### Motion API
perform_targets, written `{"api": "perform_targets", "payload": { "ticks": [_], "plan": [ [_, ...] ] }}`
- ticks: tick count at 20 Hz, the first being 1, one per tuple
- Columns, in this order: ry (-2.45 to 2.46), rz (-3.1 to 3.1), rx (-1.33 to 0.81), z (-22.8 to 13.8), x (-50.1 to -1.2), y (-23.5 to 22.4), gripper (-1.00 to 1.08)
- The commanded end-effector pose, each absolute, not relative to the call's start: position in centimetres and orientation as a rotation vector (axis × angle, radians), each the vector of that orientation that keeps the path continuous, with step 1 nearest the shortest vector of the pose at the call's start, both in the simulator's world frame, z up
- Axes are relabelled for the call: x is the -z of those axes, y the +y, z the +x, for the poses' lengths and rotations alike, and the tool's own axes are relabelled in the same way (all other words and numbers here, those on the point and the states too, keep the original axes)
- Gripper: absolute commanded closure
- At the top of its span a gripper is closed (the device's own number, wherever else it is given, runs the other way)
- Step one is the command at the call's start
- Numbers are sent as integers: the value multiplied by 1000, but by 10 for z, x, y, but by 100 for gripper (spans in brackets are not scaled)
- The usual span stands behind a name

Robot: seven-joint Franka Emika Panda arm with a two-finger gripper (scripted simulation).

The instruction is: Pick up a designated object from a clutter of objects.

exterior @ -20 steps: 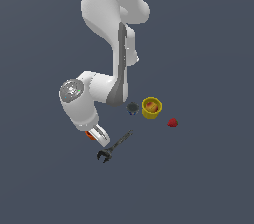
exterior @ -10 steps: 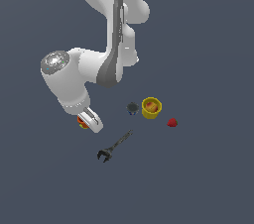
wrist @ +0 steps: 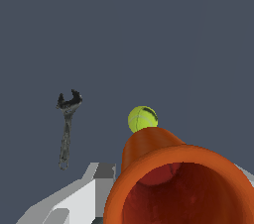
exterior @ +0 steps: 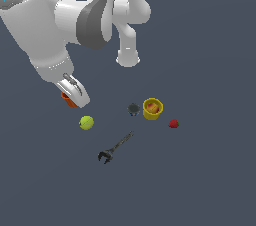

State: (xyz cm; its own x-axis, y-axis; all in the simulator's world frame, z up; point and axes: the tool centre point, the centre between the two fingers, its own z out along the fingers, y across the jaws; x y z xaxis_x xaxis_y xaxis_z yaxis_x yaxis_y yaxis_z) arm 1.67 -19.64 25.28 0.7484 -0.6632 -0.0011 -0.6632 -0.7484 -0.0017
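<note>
- Orange-red cup (wrist: pixel 181 183) fills the wrist view, clamped in the gripper (exterior: pixel 74 91) with its hollow facing the camera; the fingers (exterior: pixel 77 90) are closed against it, and it appears clear of the counter.
- Just beyond it, 1 yellow-green ball (exterior: pixel 86 122) lies on the counter, with the dark wrench (exterior: pixel 115 148) nearby.
- Farther off, toward the exterior view's right, the grey object (exterior: pixel 133 109), yellow cup (exterior: pixel 152 108) and strawberry (exterior: pixel 173 123) sit in a row, untouched.
- No counter edge shows in either view.

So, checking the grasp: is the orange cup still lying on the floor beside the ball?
No, the orange cup sits in the end effector, above the ball.
</note>
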Motion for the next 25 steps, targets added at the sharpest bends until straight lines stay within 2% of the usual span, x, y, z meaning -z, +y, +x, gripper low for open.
{"api": "perform_targets", "payload": {
  "ticks": [1,13,25],
  "plan": [
    [1114,-2936,-1,8,-283,-204,108],
    [1114,-2937,0,-18,-396,-232,108],
    [1112,-2938,0,-24,-432,-241,108]
  ]
}}
